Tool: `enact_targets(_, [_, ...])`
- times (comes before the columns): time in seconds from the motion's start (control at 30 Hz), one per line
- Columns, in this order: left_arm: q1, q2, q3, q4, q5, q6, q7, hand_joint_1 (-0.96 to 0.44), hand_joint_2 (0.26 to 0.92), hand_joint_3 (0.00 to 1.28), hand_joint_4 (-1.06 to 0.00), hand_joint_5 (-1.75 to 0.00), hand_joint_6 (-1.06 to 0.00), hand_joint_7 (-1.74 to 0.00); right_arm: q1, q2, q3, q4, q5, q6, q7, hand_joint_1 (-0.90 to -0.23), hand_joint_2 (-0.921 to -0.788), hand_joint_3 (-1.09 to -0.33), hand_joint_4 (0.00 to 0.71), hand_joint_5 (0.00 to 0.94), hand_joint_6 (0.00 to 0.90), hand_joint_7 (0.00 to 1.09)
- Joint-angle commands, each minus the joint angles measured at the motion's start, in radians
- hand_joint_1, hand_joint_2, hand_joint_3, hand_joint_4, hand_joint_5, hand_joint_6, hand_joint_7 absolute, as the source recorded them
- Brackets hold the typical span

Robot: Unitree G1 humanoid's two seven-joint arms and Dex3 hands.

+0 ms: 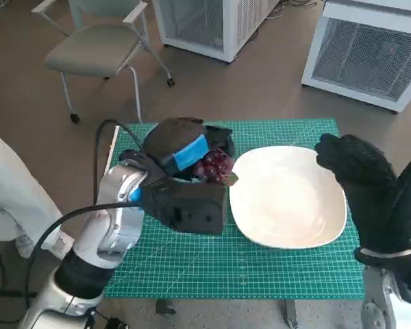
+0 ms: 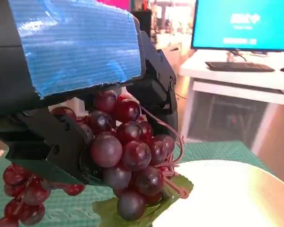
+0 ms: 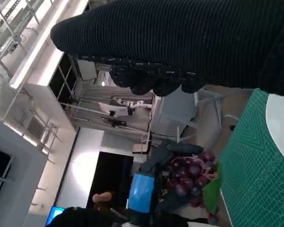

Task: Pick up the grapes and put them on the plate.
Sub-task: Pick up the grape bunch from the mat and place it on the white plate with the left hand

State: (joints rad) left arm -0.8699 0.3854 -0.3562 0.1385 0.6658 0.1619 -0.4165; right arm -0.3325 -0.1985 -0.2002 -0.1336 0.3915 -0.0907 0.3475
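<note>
A bunch of dark red grapes (image 1: 215, 165) with a green leaf hangs in my left hand (image 1: 181, 154), lifted above the green mat just left of the white plate (image 1: 288, 195). In the left wrist view the grapes (image 2: 128, 151) are held under the blue-taped hand (image 2: 75, 47), with the leaf over the plate's edge (image 2: 236, 194). The right wrist view shows the grapes (image 3: 189, 175) gripped by that hand (image 3: 144, 191). My right hand (image 1: 370, 188) hovers over the plate's right edge, holding nothing, fingers held together and bent.
The green cutting mat (image 1: 192, 264) covers the small table. A chair (image 1: 99, 48) stands on the floor at the back left, and white units (image 1: 370, 51) at the back right. A cable (image 1: 99, 164) loops along my left arm. A person's pale trouser leg is at the left.
</note>
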Motion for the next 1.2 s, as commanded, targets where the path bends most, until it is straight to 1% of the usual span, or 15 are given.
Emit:
enact_targets(0.03, [-0.063, -0.030, -0.011, 0.014, -0.009, -0.008, -0.014, 0.00, 0.911, 0.04, -0.71, -1.32, -0.76, -0.84, 0.028, -0.003, -0.005, -0.002, 0.003, 0.002, 0.002, -0.329, -0.921, -0.606, 0.452, 0.848, 0.248, 0.98])
enact_targets(0.17, [-0.089, -0.065, -0.020, 0.031, -0.012, -0.008, -0.011, 0.00, 0.903, 0.04, -0.74, -1.27, -0.74, -0.88, 0.033, -0.004, -0.007, -0.007, 0.003, -0.001, 0.001, -0.330, -0.921, -0.605, 0.453, 0.847, 0.248, 0.98])
enact_targets(0.4, [-0.157, -0.146, -0.054, 0.125, -0.011, -0.059, 0.040, 0.00, 0.898, 0.04, -0.76, -1.22, -0.72, -0.93, 0.046, -0.002, -0.008, -0.025, 0.003, -0.001, -0.004, -0.333, -0.921, -0.604, 0.454, 0.846, 0.247, 0.98])
enact_targets(0.6, [-0.231, -0.204, -0.073, 0.271, -0.020, -0.150, 0.105, 0.00, 0.916, 0.06, -0.68, -1.31, -0.70, -0.95, 0.059, -0.001, -0.010, -0.051, 0.004, 0.007, -0.013, -0.334, -0.921, -0.602, 0.455, 0.846, 0.249, 0.98])
enact_targets(0.67, [-0.257, -0.222, -0.075, 0.329, -0.027, -0.186, 0.126, 0.00, 0.918, 0.07, -0.67, -1.31, -0.68, -0.99, 0.061, -0.002, -0.013, -0.057, 0.005, 0.010, -0.015, -0.334, -0.921, -0.602, 0.455, 0.845, 0.250, 0.98])
enact_targets(0.83, [-0.318, -0.269, -0.068, 0.493, -0.060, -0.297, 0.187, 0.00, 0.920, 0.07, -0.68, -1.21, -0.62, -1.13, 0.068, -0.003, -0.021, -0.068, 0.007, 0.013, -0.019, -0.332, -0.921, -0.601, 0.456, 0.842, 0.253, 0.99])
enact_targets(0.93, [-0.350, -0.294, -0.071, 0.589, -0.073, -0.357, 0.220, 0.00, 0.920, 0.08, -0.69, -1.17, -0.60, -1.18, 0.074, -0.002, -0.025, -0.070, 0.007, 0.013, -0.021, -0.331, -0.921, -0.601, 0.457, 0.839, 0.253, 0.99])
enact_targets(1.07, [-0.375, -0.313, -0.076, 0.670, -0.076, -0.407, 0.245, 0.00, 0.920, 0.08, -0.70, -1.16, -0.59, -1.20, 0.079, 0.000, -0.028, -0.073, 0.006, 0.012, -0.024, -0.331, -0.921, -0.601, 0.458, 0.836, 0.254, 0.99])
enact_targets(1.2, [-0.396, -0.331, -0.089, 0.728, -0.063, -0.425, 0.256, 0.00, 0.920, 0.08, -0.69, -1.21, -0.59, -1.15, 0.085, 0.003, -0.030, -0.078, 0.003, 0.011, -0.030, -0.331, -0.921, -0.601, 0.461, 0.834, 0.255, 0.99])
